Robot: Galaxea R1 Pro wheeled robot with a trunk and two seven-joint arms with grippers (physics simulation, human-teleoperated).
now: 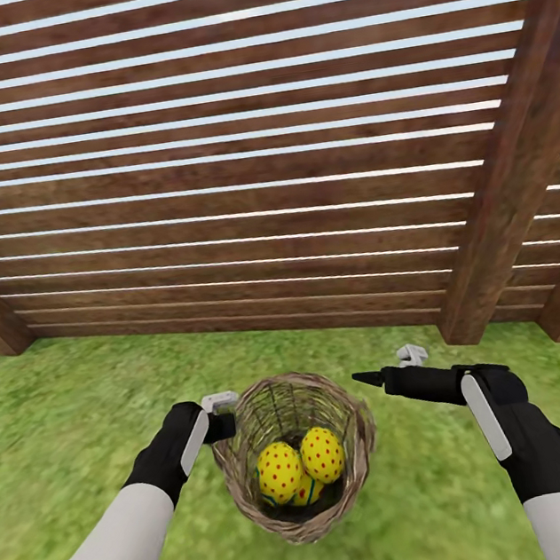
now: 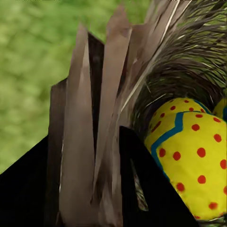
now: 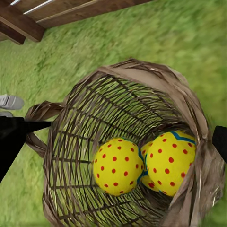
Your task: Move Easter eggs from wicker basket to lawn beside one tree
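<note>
A brown slatted wooden fence [image 1: 235, 161] is seen across the far side. On the mottled green lawn [image 1: 59, 421] the tan woven wicker basket [image 1: 361, 434] stands near the robot, with three yellow red-dotted Easter eggs [image 1: 279, 471] inside. The left gripper [image 1: 219, 415] is clamped on the basket's left rim. The right gripper [image 1: 392, 369] is held wide, just right of the basket.

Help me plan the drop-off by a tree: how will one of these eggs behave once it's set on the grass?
Likely to roll: the eggs look rounded and smooth. Probably slippery between fingers, given the glossy painted surface. The lawn looks flat, which may help them settle.
</note>
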